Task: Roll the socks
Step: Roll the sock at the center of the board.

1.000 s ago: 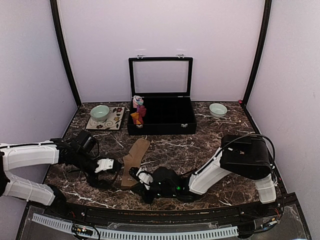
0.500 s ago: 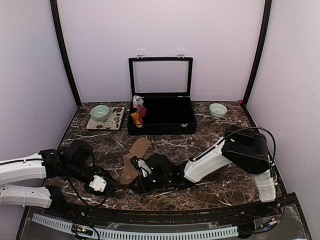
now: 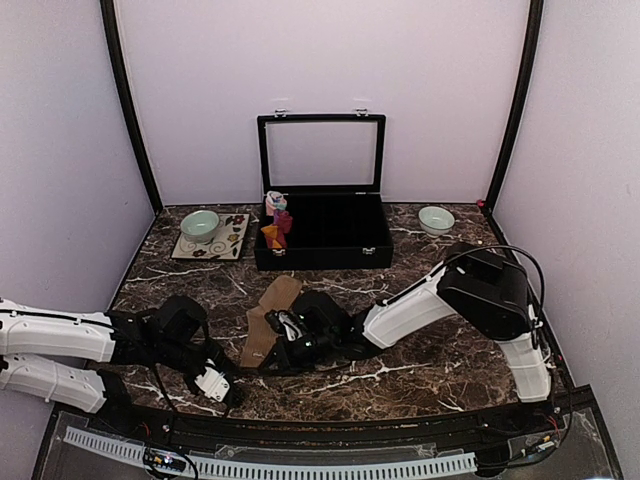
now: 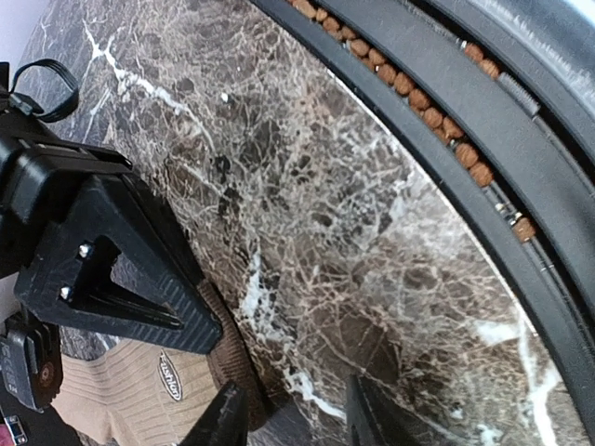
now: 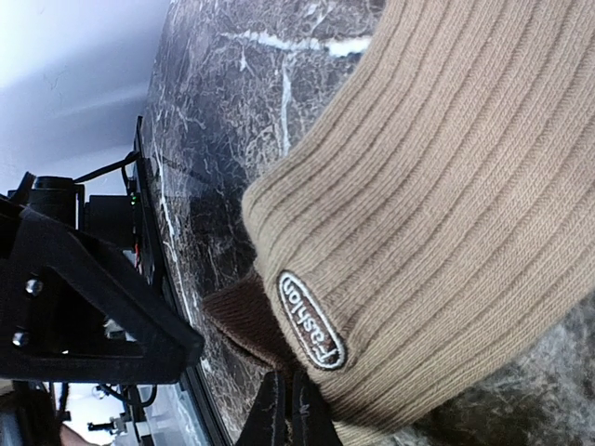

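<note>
The tan-brown socks (image 3: 270, 312) lie flat on the marble, left of centre. In the right wrist view their ribbed cuff (image 5: 437, 186) fills the frame, with an oval label (image 5: 311, 321) and a darker brown edge (image 5: 237, 311) beneath. My right gripper (image 3: 264, 352) (image 5: 288, 409) is shut, its tips against that cuff edge; I cannot tell if fabric is pinched. My left gripper (image 3: 222, 388) (image 4: 296, 423) hovers open over bare marble just left of the cuff (image 4: 121, 400), nothing between its fingers. A red and orange bundle (image 3: 276, 232) sits in the black box's left end.
An open black box (image 3: 330, 258) stands at the back centre. A green bowl (image 3: 200, 224) rests on a patterned tile at the back left, another bowl (image 3: 435, 218) at the back right. The table's black front rail (image 4: 483, 149) runs close by the left gripper.
My left arm swung back toward the near edge and its jaws narrowed. My right gripper barely moved at the near end of the tan socks, staying shut.
</note>
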You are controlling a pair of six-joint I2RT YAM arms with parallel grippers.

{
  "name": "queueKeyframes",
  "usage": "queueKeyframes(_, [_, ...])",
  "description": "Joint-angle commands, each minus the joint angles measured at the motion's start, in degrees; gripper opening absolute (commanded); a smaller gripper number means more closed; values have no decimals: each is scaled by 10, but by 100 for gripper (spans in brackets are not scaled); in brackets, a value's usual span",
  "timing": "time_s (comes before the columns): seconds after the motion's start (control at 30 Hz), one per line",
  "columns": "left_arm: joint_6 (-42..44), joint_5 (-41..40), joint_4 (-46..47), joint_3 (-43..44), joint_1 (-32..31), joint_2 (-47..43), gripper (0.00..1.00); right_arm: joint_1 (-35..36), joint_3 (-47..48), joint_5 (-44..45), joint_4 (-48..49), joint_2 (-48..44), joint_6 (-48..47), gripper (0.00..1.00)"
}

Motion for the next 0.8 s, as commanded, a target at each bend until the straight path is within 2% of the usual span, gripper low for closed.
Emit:
queueKeyframes(0.0, [29,-31,72,-18,-5,23,39,-12,-6,-4,-120,47,9,0])
queueKeyframes(0.3, [43,-60,142,-33,-5,69,37,-17,1,-11,-121,49,8,0])
queueKeyframes(0.6, [29,-65,104,-28,-5,83,29,-20,-14,-18,-78,47,28,0])
queueKeyframes(0.7, [36,-71,126,-36,-5,71,26,-20,-15,-19,-74,47,31,0])
queueKeyframes(0.77, [31,-75,150,-38,-4,59,36,-20,-16,-20,-75,47,31,0])
